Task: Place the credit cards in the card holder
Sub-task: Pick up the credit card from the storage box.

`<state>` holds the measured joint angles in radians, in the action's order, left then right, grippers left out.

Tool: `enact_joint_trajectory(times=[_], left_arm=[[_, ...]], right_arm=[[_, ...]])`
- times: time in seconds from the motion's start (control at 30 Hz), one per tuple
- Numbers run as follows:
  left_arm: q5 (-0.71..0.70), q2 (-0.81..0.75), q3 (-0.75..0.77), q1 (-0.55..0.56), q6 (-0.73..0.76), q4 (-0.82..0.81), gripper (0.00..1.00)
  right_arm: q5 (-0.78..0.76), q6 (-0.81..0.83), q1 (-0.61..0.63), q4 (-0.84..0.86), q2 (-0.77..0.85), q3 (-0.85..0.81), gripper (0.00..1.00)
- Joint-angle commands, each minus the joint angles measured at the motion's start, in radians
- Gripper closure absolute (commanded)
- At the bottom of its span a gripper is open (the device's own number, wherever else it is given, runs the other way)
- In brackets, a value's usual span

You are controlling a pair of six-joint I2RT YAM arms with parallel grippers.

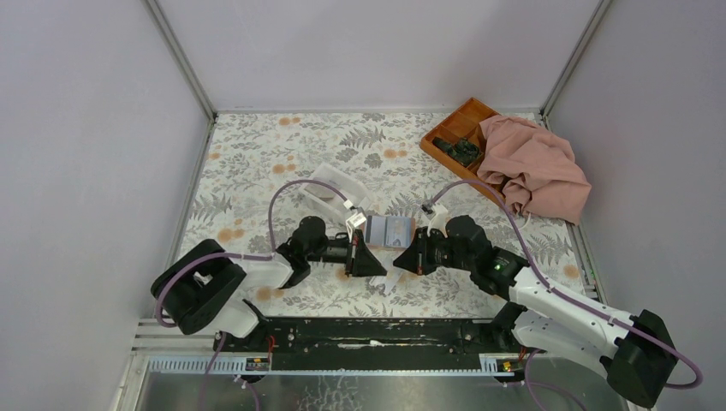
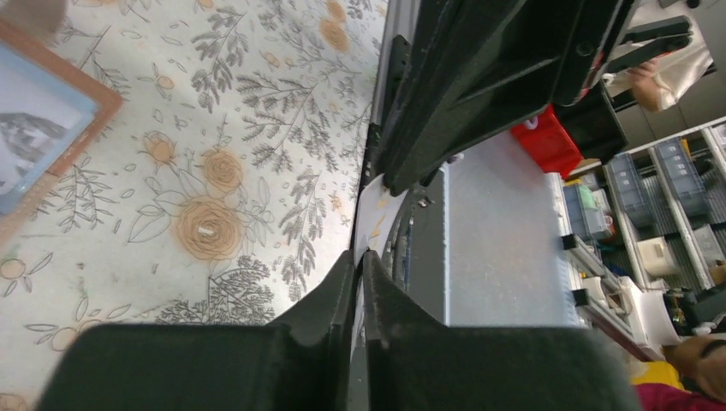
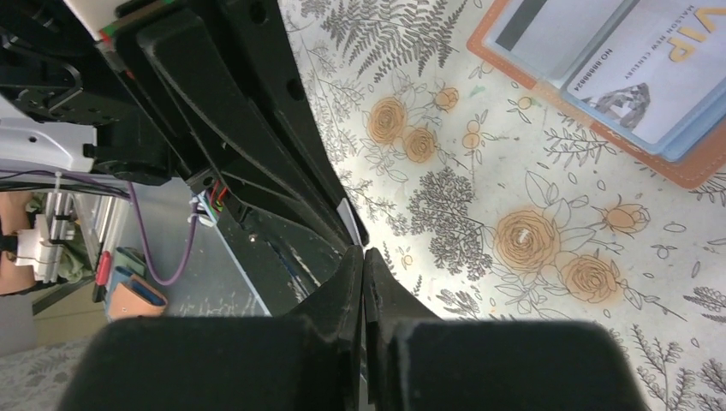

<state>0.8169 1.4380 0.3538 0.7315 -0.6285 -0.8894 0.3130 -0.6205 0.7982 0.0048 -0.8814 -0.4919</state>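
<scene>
The tan card holder (image 1: 409,245) lies open on the floral cloth, with light blue credit cards (image 1: 389,229) tucked in its pockets. In the right wrist view its brown border (image 3: 685,167) frames a pale VIP card (image 3: 651,77) and a grey one (image 3: 556,26). Just in front of it, my left gripper (image 1: 381,270) and right gripper (image 1: 401,264) meet tip to tip. A thin pale credit card (image 2: 375,218) runs edge-on between the nearly shut left jaws (image 2: 361,253). Its other end (image 3: 353,224) reaches the shut right jaws (image 3: 363,250).
A white box (image 1: 330,193) stands behind the left gripper. At the back right is an orange compartment tray (image 1: 458,128) holding a dark object (image 1: 462,151), half covered by a pink cloth (image 1: 535,167). The black rail (image 1: 377,330) runs along the near edge.
</scene>
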Motion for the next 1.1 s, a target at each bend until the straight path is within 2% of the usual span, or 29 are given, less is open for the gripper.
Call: enact_joint_trajectory(times=[0.0,0.1,0.13,0.27,0.33,0.37,0.5,0.63,0.83,1.07], left_arm=[[0.081,0.033,0.027,0.005,-0.044,-0.135,1.00],[0.086,0.046,0.025,0.005,-0.076,-0.180,1.00],[0.082,0.050,0.025,0.004,-0.088,-0.197,1.00],[-0.011,0.050,0.024,-0.012,-0.112,-0.197,1.00],[-0.096,0.039,0.017,-0.014,-0.130,-0.193,1.00],[-0.137,0.036,0.015,-0.014,-0.141,-0.192,1.00],[-0.278,0.048,0.003,-0.013,-0.233,-0.252,1.00],[-0.356,0.082,-0.018,-0.013,-0.325,-0.361,1.00],[-0.379,0.173,-0.016,-0.012,-0.437,-0.484,1.00],[-0.372,0.302,-0.014,-0.012,-0.572,-0.703,1.00]], right_arm=[[-0.008,0.017,0.006,0.026,0.005,-0.026,1.00],[-0.042,0.037,0.005,-0.009,0.010,-0.043,1.00],[-0.067,0.048,0.004,-0.031,0.014,-0.052,0.96],[-0.192,0.079,0.005,-0.106,0.067,-0.072,0.55],[-0.244,0.079,0.006,-0.105,0.099,-0.057,0.43],[-0.265,0.079,0.005,-0.106,0.109,-0.051,0.41],[-0.303,0.068,0.005,-0.094,0.104,-0.027,0.40],[-0.309,0.043,0.006,-0.016,0.088,0.011,0.40],[-0.310,0.019,0.006,0.072,0.063,0.037,0.40],[-0.311,0.003,0.006,0.124,0.024,0.052,0.42]])
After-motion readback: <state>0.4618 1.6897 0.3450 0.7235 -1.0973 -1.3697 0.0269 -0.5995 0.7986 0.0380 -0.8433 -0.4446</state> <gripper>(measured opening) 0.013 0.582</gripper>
